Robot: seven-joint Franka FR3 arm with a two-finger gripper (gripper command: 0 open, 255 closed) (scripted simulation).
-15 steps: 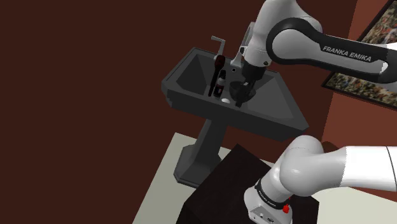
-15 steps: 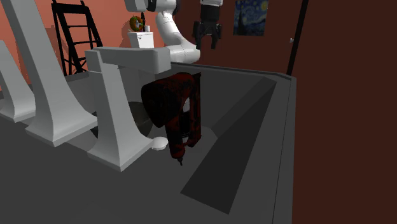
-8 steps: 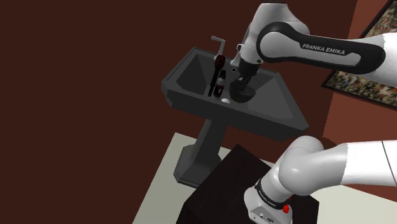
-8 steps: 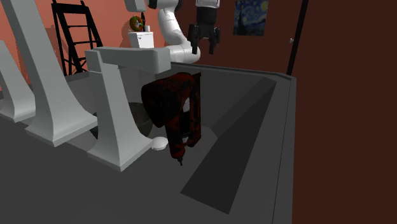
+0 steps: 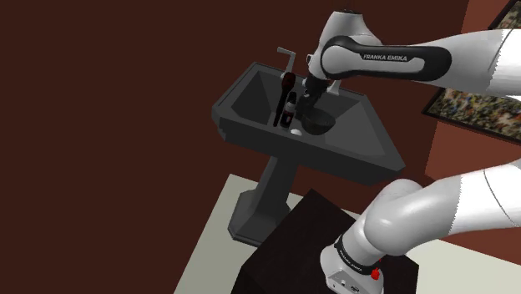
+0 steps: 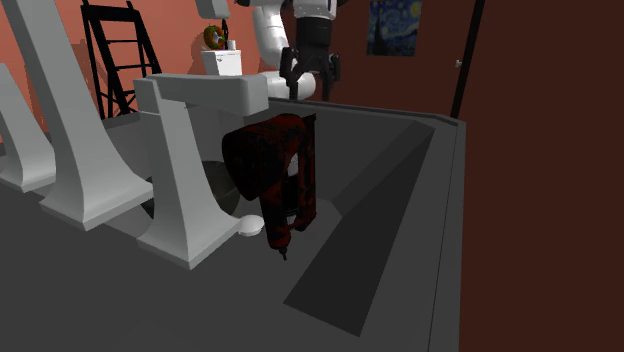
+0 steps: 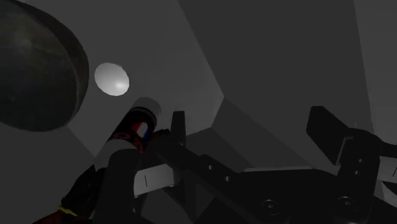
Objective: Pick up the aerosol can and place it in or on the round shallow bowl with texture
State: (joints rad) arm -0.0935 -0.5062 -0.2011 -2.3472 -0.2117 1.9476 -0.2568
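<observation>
Tool (image 7: 249, 121) above sink (image 5: 250, 134), 2 fingers spread wide, gripping nothing. Aerosol can (image 7: 130, 135) in basin, just outside one finger, untouched. Round dark bowl (image 7: 32, 76) near can.

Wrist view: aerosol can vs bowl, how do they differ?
The aerosol can is a slim cylinder, pale with a red-and-blue label; the bowl is wide, round and dark, mottled. The can sits right beside the open tool; the bowl lies farther off. Both rest in the dark grey sink.
</observation>
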